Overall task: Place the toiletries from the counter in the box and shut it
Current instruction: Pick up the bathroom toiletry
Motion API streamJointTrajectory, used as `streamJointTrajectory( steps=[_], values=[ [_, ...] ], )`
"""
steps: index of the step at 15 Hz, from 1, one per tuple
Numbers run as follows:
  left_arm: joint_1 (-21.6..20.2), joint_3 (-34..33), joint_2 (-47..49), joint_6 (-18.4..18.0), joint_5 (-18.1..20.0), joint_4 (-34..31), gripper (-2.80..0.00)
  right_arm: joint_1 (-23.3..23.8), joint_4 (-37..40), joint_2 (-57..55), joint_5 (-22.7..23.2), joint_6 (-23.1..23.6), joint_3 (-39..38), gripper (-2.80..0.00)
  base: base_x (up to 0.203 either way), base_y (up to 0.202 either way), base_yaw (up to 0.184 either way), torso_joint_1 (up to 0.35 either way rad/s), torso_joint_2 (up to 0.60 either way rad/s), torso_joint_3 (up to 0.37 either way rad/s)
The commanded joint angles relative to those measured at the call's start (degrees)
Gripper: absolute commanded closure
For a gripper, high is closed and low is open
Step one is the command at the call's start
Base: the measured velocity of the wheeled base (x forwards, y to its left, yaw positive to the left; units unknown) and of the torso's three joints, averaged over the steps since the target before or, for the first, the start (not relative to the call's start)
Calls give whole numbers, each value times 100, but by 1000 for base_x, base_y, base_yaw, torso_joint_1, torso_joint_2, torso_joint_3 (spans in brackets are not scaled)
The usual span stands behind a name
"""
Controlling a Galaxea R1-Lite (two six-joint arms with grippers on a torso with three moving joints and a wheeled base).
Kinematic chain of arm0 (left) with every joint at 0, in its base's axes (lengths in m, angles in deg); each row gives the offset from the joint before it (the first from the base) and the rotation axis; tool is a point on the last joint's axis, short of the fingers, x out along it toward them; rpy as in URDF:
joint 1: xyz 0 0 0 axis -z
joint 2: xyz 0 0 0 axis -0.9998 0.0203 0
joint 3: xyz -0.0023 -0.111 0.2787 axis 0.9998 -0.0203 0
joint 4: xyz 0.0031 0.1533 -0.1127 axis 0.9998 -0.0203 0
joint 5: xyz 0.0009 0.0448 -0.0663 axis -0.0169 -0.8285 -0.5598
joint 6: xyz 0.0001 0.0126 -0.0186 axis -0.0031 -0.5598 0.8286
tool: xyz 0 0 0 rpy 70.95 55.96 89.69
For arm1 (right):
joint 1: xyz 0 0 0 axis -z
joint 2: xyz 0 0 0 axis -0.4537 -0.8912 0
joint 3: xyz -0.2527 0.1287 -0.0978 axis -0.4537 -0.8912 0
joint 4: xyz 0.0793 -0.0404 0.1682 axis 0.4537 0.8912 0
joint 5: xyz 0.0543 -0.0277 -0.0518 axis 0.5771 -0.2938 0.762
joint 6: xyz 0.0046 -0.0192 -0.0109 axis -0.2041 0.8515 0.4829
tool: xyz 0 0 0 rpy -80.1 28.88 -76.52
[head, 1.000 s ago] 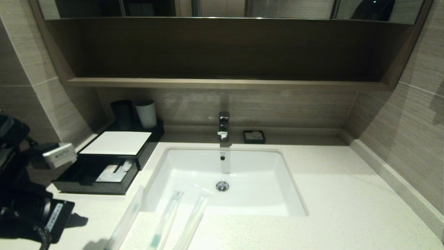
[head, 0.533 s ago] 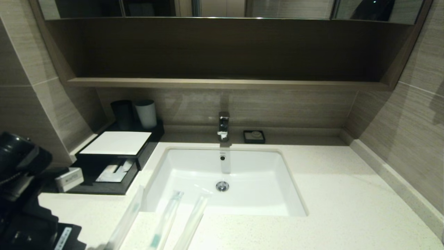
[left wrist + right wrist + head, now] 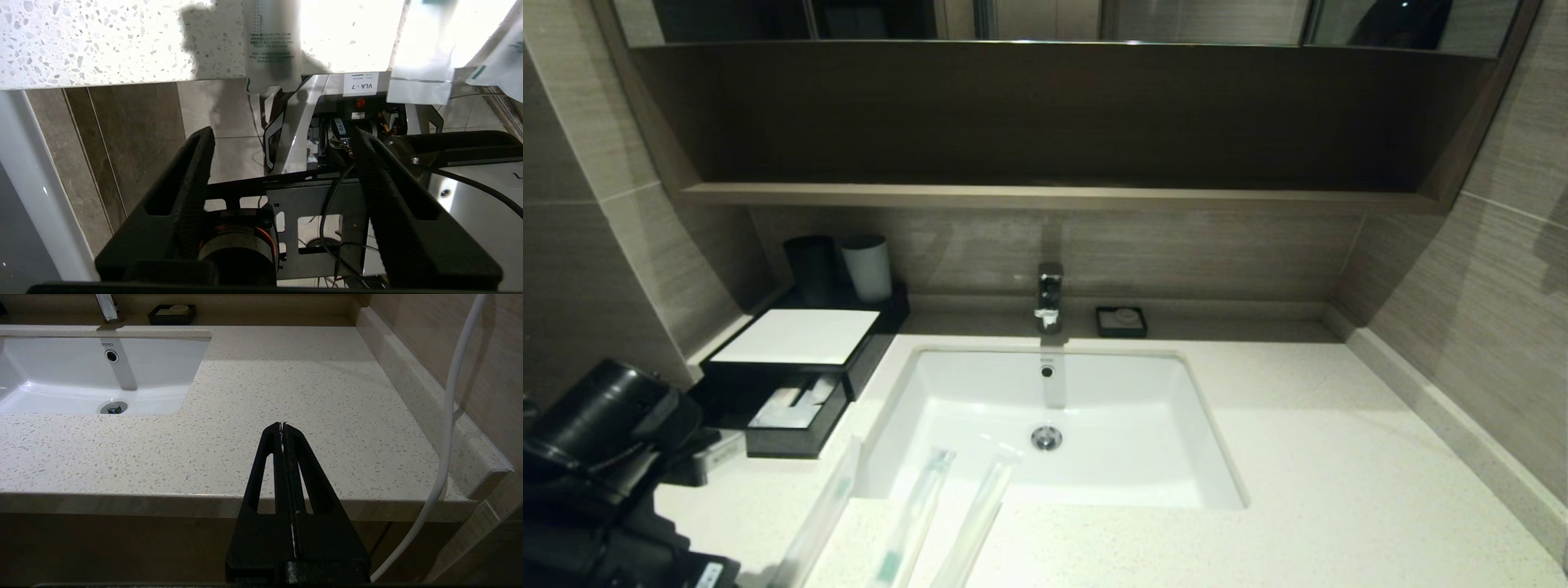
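Three long clear-wrapped toiletries lie on the counter (image 3: 1298, 490) at its front edge, left of centre: one (image 3: 821, 514) on the left, the teal-marked toothbrush packet (image 3: 915, 514), and a third (image 3: 976, 523) reaching over the sink rim. The black box (image 3: 796, 335) with its white top stands at the back left. Its drawer (image 3: 792, 441) is pulled out and holds white items. My left arm (image 3: 596, 465) is low at the near left corner. My left gripper (image 3: 284, 132) is open and empty above counter height, just off the front edge by the packet ends (image 3: 271, 45). My right gripper (image 3: 282, 424) is shut and empty over the right front edge.
A white sink (image 3: 947, 384) fills the counter's middle, with a tap (image 3: 1049, 296) behind it. A small black soap dish (image 3: 1121, 321) sits by the back wall. A dark cup (image 3: 810, 269) and a white cup (image 3: 867, 268) stand behind the box. A white cable (image 3: 449, 396) hangs beside the right gripper.
My left arm has sunk and moved a little right, toward the packets. The packets, box and drawer have not moved.
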Motion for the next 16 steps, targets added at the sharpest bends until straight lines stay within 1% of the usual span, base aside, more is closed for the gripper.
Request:
streamJointTrajectory(
  steps=[1,7,11,16],
  values=[
    [-7,-187,205,23,-22,125,-280,-1,-4,9,1,2,-9,0,0,0,0,0,0,0],
    [-1,-267,634,63,-30,496,-280,-1,-4,9,1,2,-9,0,0,0,0,0,0,0],
    [-1,-483,780,95,-26,797,-280,-1,-4,0,1,2,-9,0,0,0,0,0,0,0],
    [-1,-524,881,85,9,826,-280,-1,-4,9,1,2,-9,0,0,0,0,0,0,0]
  ],
)
